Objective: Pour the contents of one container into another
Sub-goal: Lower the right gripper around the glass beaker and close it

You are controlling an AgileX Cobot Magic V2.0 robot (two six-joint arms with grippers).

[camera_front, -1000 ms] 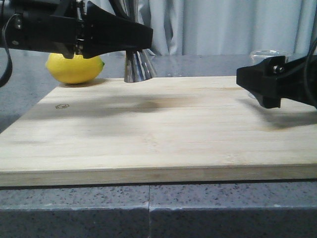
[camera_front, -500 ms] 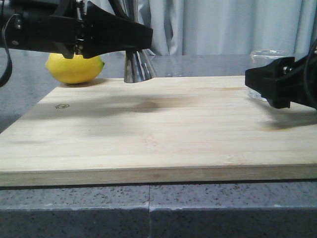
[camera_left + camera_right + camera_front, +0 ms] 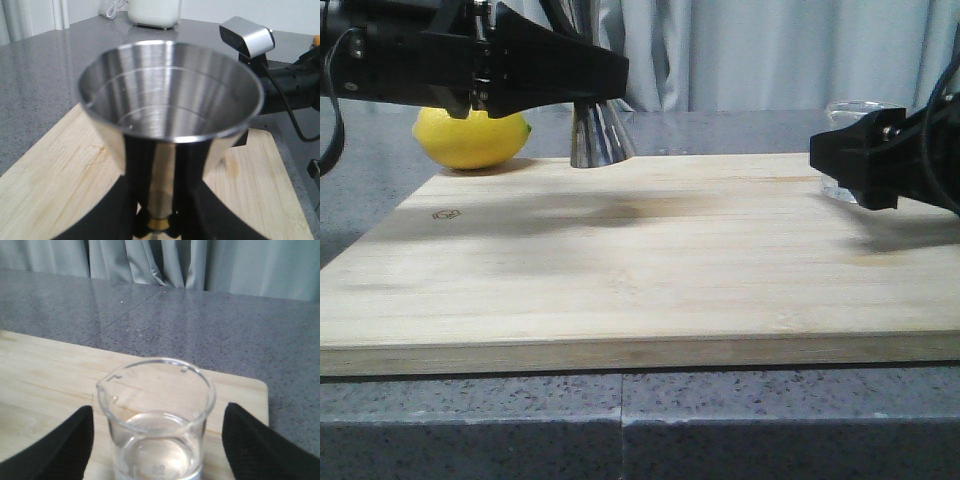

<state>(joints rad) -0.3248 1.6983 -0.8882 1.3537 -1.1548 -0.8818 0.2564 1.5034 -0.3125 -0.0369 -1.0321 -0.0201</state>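
right wrist view, right claw (image 3: 155,450) spread wide around beaker (image 3: 156,420) near board edge (image 3: 265,390), left claw (image 3: 157,227) clamping jigger (image 3: 170,100)

Jigger (image 3: 170,95): shiny silver steel, gold band at waist. Beaker (image 3: 156,415): clear glass, faint pale markings, clear liquid inside. Lemon (image 3: 470,138): bright yellow. Board (image 3: 640,260): pale wood, fine grain streaks. Tabletop (image 3: 620,420): grey speckled stone. Left claw (image 3: 616,76) and right claw (image 3: 156,440): matte black. Curtain (image 3: 770,50): pale grey folds.
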